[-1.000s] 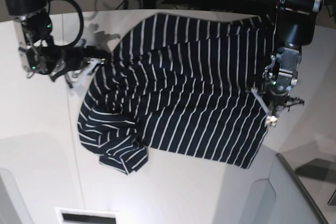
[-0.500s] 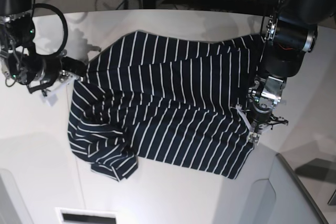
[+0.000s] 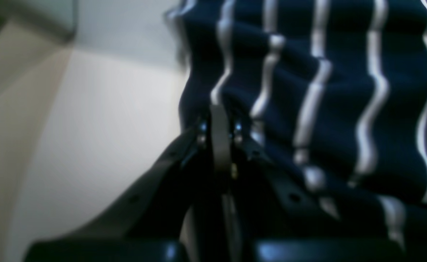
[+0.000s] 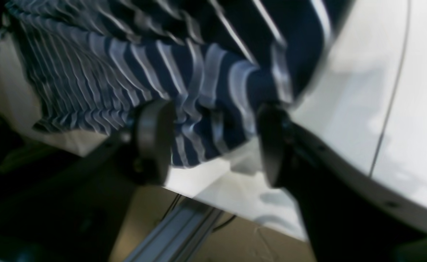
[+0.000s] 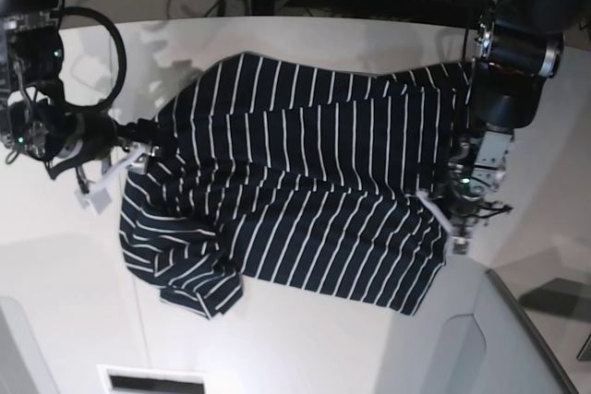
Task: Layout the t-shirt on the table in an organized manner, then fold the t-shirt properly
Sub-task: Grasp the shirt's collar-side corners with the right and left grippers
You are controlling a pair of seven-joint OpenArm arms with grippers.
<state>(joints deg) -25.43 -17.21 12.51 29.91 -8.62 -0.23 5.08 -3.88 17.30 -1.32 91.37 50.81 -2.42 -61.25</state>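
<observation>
Free room and obstructions, base view. The t-shirt (image 5: pixel 295 182) covers the middle of the table (image 5: pixel 305 348); bare tabletop lies open along the near edge and far left. The left gripper (image 5: pixel 450 219) blocks the shirt's right edge, the right gripper (image 5: pixel 115 168) its left.

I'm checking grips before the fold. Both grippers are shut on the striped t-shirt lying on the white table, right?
Not quite. Only the left gripper is shut on the t-shirt. The right wrist view shows the right gripper with its jaws apart, the fabric loose between them. The shirt does lie on the white table.
</observation>
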